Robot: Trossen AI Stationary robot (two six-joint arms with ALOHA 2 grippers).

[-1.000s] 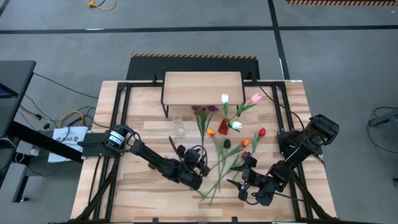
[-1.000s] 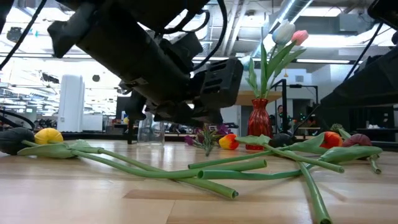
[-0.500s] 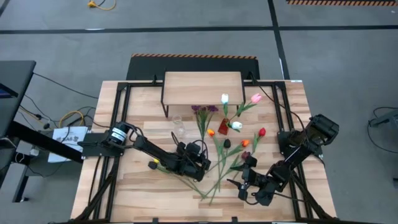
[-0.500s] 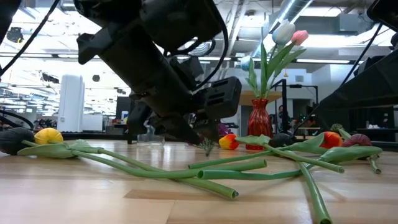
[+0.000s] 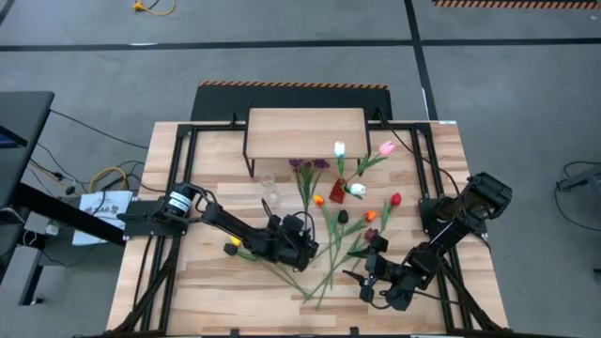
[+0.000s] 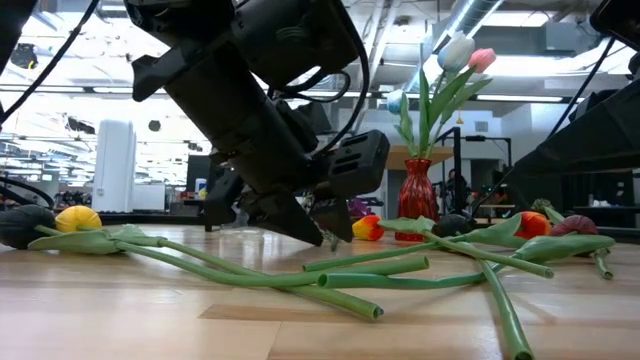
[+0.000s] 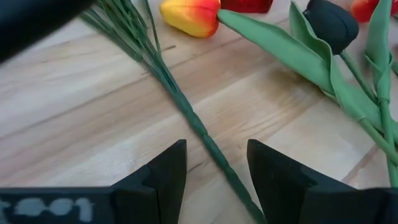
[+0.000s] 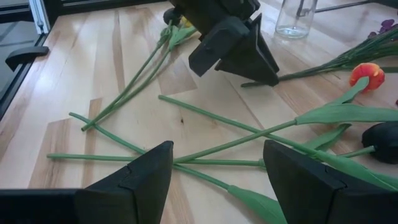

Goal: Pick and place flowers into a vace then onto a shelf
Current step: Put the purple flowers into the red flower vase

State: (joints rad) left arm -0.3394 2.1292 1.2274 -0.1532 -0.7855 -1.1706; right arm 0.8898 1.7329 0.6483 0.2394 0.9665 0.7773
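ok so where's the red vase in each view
high view: red vase mid-table, near the shelf.
low view: vase right of centre, tulips standing in it.
left wrist view: red sliver at the frame's edge.
right wrist view: not in it.
shared landmark: orange tulip head beside it.

The table [image 5: 207, 282] was made of light wood slats and stood on a grey floor [image 5: 526, 84]. A small clear glass jar [image 5: 270, 191] stood upright on it, apart from the red vase [image 5: 336, 193]. A black frame [image 5: 178, 160] ran along the table edges. Left of the table lay a yellow cable [image 5: 105, 176] and white papers [image 5: 101, 205]. A dark desk corner [image 5: 19, 113] showed at the far left.
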